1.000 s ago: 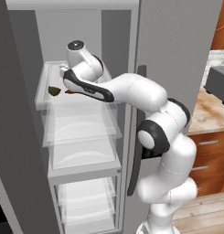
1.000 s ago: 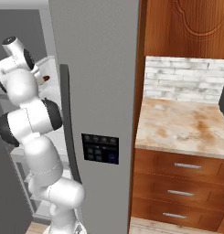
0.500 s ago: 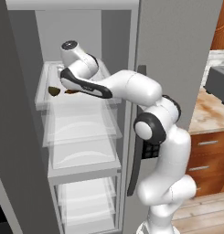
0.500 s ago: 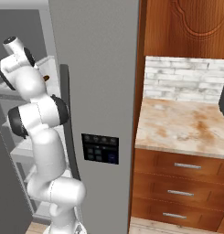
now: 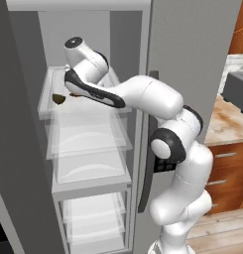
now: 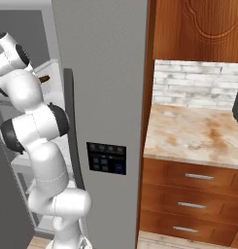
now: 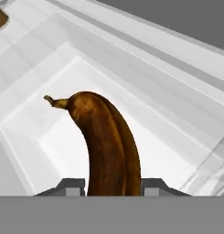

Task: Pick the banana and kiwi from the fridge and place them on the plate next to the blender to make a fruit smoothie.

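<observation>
Closed since before, claw (image 7: 112, 185) grips one banana (image 7: 109, 146); one kiwi (image 5: 58, 98) beside.

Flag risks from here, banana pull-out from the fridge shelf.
1. The tool grips the banana near one end; the long free end could swing or slip when lifted.
2. The fridge opening is narrow around the arm; retracting may clip the door edge.
3. The kiwi sits close by and could get nudged.

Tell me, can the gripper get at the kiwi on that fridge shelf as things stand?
Probably not yet: the gripper is shut on the banana. The kiwi lies apart on the same shelf, nothing between.
</observation>
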